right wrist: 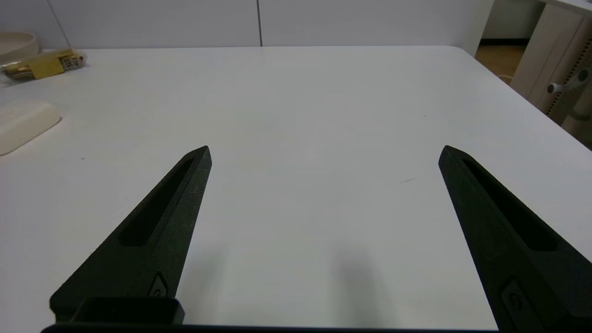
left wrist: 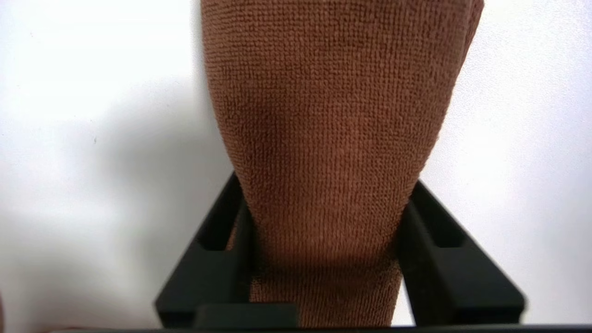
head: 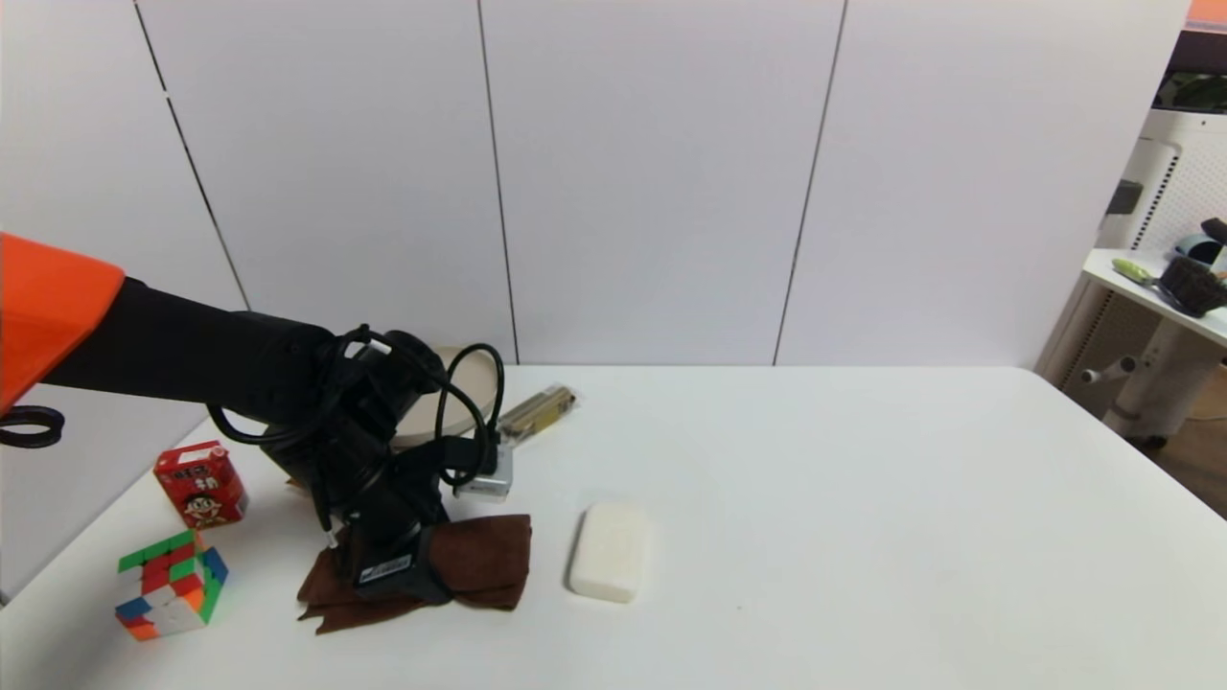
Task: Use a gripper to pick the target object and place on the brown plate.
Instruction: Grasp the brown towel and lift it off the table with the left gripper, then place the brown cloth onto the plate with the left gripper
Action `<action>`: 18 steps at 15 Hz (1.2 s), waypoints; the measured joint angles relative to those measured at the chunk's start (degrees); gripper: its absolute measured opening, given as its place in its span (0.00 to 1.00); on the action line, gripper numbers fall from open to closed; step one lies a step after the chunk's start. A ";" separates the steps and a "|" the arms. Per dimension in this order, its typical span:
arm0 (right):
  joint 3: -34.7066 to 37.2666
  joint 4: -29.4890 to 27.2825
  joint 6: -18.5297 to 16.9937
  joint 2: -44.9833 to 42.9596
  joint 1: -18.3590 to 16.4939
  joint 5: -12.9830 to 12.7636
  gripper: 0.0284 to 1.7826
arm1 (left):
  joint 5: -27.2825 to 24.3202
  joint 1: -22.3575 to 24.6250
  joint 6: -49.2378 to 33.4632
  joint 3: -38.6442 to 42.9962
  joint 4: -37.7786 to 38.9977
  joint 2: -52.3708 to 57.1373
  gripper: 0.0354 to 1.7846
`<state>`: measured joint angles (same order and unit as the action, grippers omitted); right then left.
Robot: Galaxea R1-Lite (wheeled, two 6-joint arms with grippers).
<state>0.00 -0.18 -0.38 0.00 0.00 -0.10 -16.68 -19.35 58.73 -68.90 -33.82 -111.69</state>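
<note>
Nubby brown cloth towel [left wrist: 333, 138], matt black gripper [left wrist: 323, 259], smooth white table [head: 863, 537]

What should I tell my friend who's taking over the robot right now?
Left gripper: down on the table, fingers closed around the brown towel, which bunches between them.
Right gripper: open, empty, low over bare table.
Brown plate: behind the left arm, partly hidden, nothing seen on it.
Done: towel gripped.
Left: lift it, carry it back to the plate, release.

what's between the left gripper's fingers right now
The brown towel, pinched on both sides by the left gripper, shown in the left wrist view.
</note>
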 joint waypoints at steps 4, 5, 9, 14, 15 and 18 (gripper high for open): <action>0.00 0.02 0.05 0.00 0.00 0.00 0.95 | -0.16 0.00 -0.83 -1.08 0.05 2.01 0.15; 0.00 0.02 0.02 0.00 0.00 -0.01 0.95 | -0.44 0.00 -1.68 -1.41 0.26 2.68 0.15; 0.00 0.00 0.02 0.00 0.00 0.00 0.95 | -1.04 0.89 -4.80 -8.68 0.41 4.34 0.15; 0.00 0.00 0.05 0.00 0.00 0.00 0.95 | -4.22 7.31 -5.21 -29.03 0.48 0.33 0.15; 0.00 0.00 0.02 0.00 0.00 0.00 0.95 | -5.01 8.79 -5.22 -32.48 0.50 -1.38 0.15; 0.00 0.00 0.02 0.00 -0.02 0.00 0.95 | -7.08 12.30 -5.18 -39.29 1.85 -6.78 0.15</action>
<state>0.00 -0.18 -0.35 0.00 -0.02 -0.10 -23.76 -7.05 53.55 -108.19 -31.96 -118.47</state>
